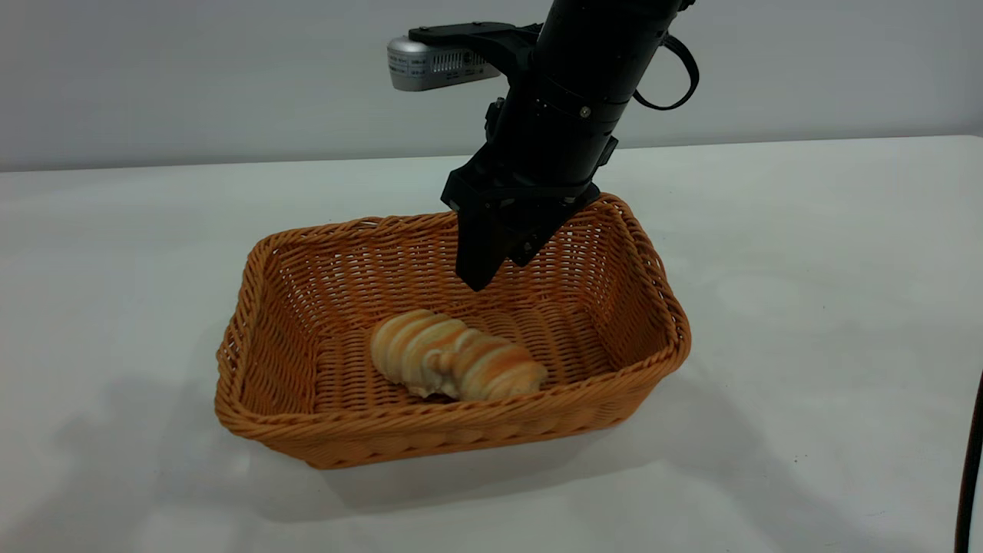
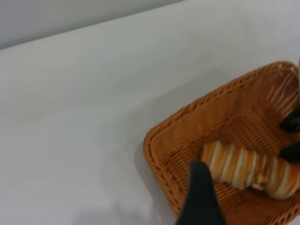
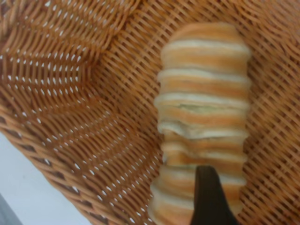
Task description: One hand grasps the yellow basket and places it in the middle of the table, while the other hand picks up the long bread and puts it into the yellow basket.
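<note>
The yellow basket (image 1: 645,269) stands on the white table (image 1: 806,253) near its middle. The long bread (image 1: 453,355) lies on the basket floor, toward the near wall, and nothing holds it. My right gripper (image 1: 499,269) hangs open and empty inside the basket, above the bread and close to the far wall. In the right wrist view the bread (image 3: 204,103) lies directly below, with one fingertip (image 3: 211,197) over its end. My left gripper (image 2: 201,197) is out of the exterior view. In its wrist view it hovers open and empty beside the basket (image 2: 164,154), apart from the bread (image 2: 243,164).
Bare white tabletop lies around the basket on all sides. A grey wall stands behind the table's far edge. A dark cable (image 1: 969,468) hangs at the right border of the exterior view.
</note>
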`<state>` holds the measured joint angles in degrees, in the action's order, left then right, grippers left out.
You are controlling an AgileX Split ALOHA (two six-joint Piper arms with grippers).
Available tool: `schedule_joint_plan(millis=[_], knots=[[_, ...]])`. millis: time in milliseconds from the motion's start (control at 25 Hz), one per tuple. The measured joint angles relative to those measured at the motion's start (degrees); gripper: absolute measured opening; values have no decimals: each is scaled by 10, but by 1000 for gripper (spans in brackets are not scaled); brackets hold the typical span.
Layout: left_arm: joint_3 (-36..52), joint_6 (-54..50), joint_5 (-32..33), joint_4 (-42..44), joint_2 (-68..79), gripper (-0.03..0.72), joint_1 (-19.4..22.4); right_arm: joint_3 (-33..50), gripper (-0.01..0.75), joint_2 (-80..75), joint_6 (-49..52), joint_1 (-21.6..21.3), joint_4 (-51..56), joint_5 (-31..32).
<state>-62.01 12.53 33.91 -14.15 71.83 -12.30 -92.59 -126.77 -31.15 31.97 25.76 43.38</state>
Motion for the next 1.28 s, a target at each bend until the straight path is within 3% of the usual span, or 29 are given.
schedule_joint_plan(millis=[240,680,880,1280], knots=[[3,26,11,7,-20,584,0,0,500,2,-9,-10,-37,36],[6,24,57,38,-125,584,0,0,476,98,-9,-103,-44,115],[33,-2,59,63,-168,584,0,0,476,166,-2,-110,-54,146],[134,-63,67,100,-269,584,0,0,476,314,138,-114,-185,224]])
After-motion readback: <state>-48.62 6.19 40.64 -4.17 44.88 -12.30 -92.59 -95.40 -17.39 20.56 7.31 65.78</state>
